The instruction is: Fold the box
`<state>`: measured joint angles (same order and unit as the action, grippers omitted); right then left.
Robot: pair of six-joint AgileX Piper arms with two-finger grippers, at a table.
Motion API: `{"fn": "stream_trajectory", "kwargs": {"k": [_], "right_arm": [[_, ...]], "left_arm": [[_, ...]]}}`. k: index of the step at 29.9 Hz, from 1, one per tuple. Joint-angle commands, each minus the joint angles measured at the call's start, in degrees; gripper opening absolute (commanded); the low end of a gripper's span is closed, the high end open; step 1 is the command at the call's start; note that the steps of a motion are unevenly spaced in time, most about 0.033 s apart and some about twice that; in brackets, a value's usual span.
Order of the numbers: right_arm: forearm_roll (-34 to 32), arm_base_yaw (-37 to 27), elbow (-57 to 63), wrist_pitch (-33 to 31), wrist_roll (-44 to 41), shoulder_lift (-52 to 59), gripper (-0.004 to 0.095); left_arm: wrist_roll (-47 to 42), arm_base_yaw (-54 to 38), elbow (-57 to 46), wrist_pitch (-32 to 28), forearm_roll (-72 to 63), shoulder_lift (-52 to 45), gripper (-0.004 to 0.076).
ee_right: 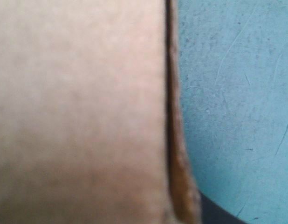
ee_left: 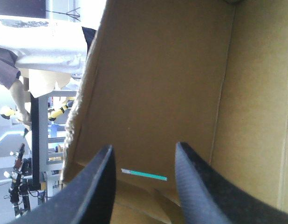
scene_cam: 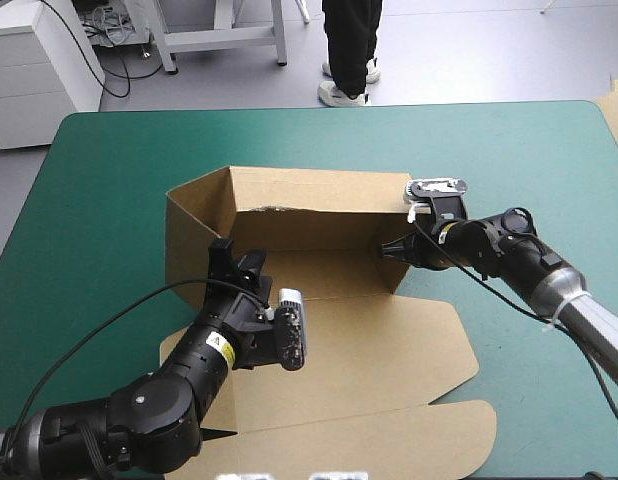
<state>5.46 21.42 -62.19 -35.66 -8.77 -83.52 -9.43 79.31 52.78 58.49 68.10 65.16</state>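
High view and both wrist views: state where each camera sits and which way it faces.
High view: above and behind the robot, looking forward and down at the box on the teal-green cover; both arms, the left hand and the right hand show.
Left wrist view: above the left wrist, looking along its open fingers into the box's inside.
Right wrist view: above the right wrist, close against the edge of a box wall; one black finger shows.
Shared: all three show the box.

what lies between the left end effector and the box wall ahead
In the left wrist view, only bare board of the box lies ahead of the left end effector, with a thin strip of teal-green cover showing through it.
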Motion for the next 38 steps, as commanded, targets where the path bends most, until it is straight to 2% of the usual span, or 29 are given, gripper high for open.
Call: {"fn": "stream_trajectory", "kwargs": {"k": [1,11,15,18,24,29,34,38], "right_arm": [[-2.0,-0.9,-1.2,-4.9,1.4,-0.3,-0.0012],[-4.5,-0.9,-10.9,-19.9,2.6,1.6,-0.0012],[-6.7,-0.9,-17.7,-31.5,5.0,1.5,-0.0012],[-9.2,-1.0,-21.3,-36.1,6.1,1.4,-0.0018],[-9.3,-4.5,-25.3,-36.1,8.0,0.0,-0.0018],[-4.9,-9.0,-26.5,-36.1,11.4,-5.4,-0.0018],[-5.0,-10.0,-26.6,-35.5,12.0,-12.3,-0.0018],[-4.5,-10.0,-26.6,-30.9,12.1,-17.5,-0.0018]], "left_arm": [[-1.1,1.6,1.4,0.4,4.4,-1.1,0.0291],[-1.9,0.8,1.4,-1.3,6.8,-1.1,0.0291],[-1.9,-2.9,2.5,-5.3,6.3,-1.1,0.0291],[-1.6,-6.7,5.0,-9.2,4.4,-1.1,0.0291],[6.1,-17.8,12.6,-16.4,-9.8,-1.1,0.0291],[17.8,-28.0,15.2,-17.2,-27.1,-1.0,0.0291],[23.2,-40.1,15.2,-19.0,-42.5,-0.9,0.0291],[24.8,-50.4,15.2,-21.1,-54.4,-0.9,0.0291]]}}
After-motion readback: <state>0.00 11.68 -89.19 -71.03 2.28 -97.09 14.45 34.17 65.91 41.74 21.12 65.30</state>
